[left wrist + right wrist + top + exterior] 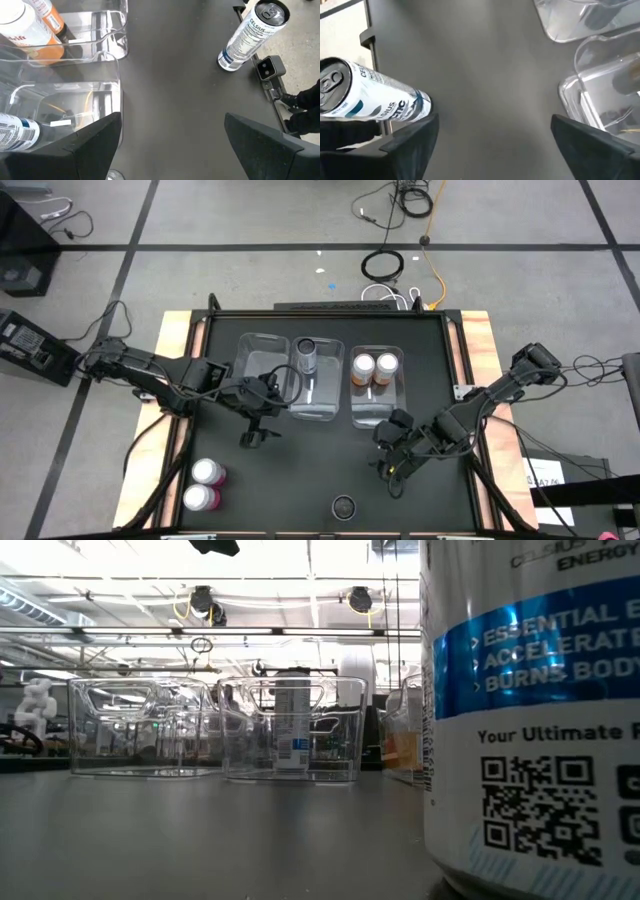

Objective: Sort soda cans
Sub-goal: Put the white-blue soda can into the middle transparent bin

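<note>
Three clear bins sit in a row at twelve o'clock on the table (225, 480). The left bin (262, 365) looks empty, the middle bin (318, 385) holds one dark can (306, 356), and the right bin (378, 395) holds two orange cans (374, 369). Two pink cans (204, 485) stand together at seven o'clock, untouched. A second white can (344, 507) stands alone at six o'clock, right at the front edge.

The left gripper (262, 420) hovers just in front of the left bin, its fingers (95, 145) spread wide and holding nothing. The right gripper (392, 455) hangs at four o'clock, near the lone white can, also spread and empty.

My worry is that lone can (367, 97). It stands so close to the edge that a sideways nudge from a finger (407, 150), rather than a clean straddle, could tip it or roll it off the table. The pink pair touch each other, so grabbing one may topple its neighbour. Both arms are also near mid-table; reaching together for the middle bin could bring them into each other.
</note>
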Available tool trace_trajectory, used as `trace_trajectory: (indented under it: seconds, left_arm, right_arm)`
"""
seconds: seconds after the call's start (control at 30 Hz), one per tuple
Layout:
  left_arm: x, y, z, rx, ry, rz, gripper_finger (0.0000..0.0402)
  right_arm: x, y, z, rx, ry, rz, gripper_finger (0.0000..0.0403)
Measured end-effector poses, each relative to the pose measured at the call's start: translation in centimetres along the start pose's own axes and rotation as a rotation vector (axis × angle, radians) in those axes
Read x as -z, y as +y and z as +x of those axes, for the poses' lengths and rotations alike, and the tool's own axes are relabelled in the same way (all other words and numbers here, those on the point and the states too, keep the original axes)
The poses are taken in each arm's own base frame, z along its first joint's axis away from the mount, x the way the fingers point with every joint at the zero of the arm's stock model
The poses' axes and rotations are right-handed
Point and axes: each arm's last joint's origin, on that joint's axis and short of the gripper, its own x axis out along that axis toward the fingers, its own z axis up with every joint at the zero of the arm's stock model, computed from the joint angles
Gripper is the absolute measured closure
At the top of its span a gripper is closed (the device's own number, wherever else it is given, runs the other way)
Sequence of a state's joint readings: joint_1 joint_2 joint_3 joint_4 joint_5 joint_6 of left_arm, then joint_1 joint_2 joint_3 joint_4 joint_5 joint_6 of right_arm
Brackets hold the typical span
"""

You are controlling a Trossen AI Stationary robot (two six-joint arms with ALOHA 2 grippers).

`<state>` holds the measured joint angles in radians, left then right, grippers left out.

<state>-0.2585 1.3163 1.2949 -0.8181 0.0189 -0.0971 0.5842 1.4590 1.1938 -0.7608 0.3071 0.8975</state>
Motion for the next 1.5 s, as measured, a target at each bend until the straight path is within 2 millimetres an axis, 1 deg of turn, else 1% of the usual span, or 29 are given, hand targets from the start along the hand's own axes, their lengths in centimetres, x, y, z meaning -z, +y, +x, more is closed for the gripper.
trace_trajectory:
  seconds: [0.03,0.1,0.23,0.4,0.5,0.63,0.7,0.8,0.9,1.0,1.1,1.2,1.3,1.43,1.5]
  left_arm:
    - [0.0,0.0,0.0,0.0,0.0,0.0,0.0039]
    - [0.0,0.0,0.0,0.0,0.0,0.0,0.0039]
    - [0.0,0.0,0.0,0.0,0.0,0.0,0.0039]
    - [0.0,0.0,0.0,0.0,0.0,0.0,0.0039]
    - [0.0,0.0,0.0,0.0,0.0,0.0,0.0039]
    - [0.0,0.0,0.0,0.0,0.0,0.0,0.0039]
    - [0.0,0.0,0.0,0.0,0.0,0.0,0.0039]
    - [0.0,0.0,0.0,0.0,-0.001,-0.001,0.0039]
    - [-0.1,0.0,0.0,0.0,-0.005,-0.001,0.0039]
    - [-0.1,0.0,0.0,0.001,-0.011,-0.001,0.0039]
    - [-0.3,0.0,0.0,0.002,-0.028,-0.001,0.0039]
    - [-0.3,0.0,0.0,0.003,-0.033,-0.001,0.0039]
    - [-0.3,0.0,0.0,0.003,-0.033,-0.001,0.0039]
    - [-0.3,0.0,0.0,0.003,-0.032,0.0,0.0039]
    - [-0.3,0.0,0.0,0.003,-0.032,0.002,0.0039]
  right_arm:
    - [0.0,0.0,0.0,0.001,0.001,-0.01,0.0015]
    - [0.1,0.0,0.0,0.007,0.002,-0.04,0.0007]
    - [0.1,-0.1,0.0,0.014,0.0,-0.101,0.0014]
    - [-0.1,0.2,0.0,-0.017,-0.013,-0.001,0.0015]
    - [-0.3,0.4,0.0,-0.042,-0.028,0.022,0.0015]
    - [-0.8,0.6,0.0,-0.084,-0.047,-0.033,0.0016]
    - [-1.2,1.0,-0.4,-0.102,-0.072,-0.077,0.0016]
    - [-2.6,1.9,-1.7,-0.131,-0.128,-0.115,0.0016]
    - [-4.1,3.0,-3.1,-0.116,-0.173,-0.169,0.0016]
    - [-5.8,4.4,-4.3,-0.093,-0.199,-0.267,0.0016]
    - [-7.3,5.9,-4.9,-0.071,-0.196,-0.365,0.0016]
    - [-8.5,7.4,-4.9,-0.044,-0.16,-0.413,0.0016]
    - [-9.2,8.5,-4.5,-0.013,-0.111,-0.433,0.0016]
    - [-9.4,9.9,-3.0,-0.037,-0.007,-0.457,0.0016]
    - [-9.3,10.5,-2.0,-0.057,0.031,-0.434,0.0016]
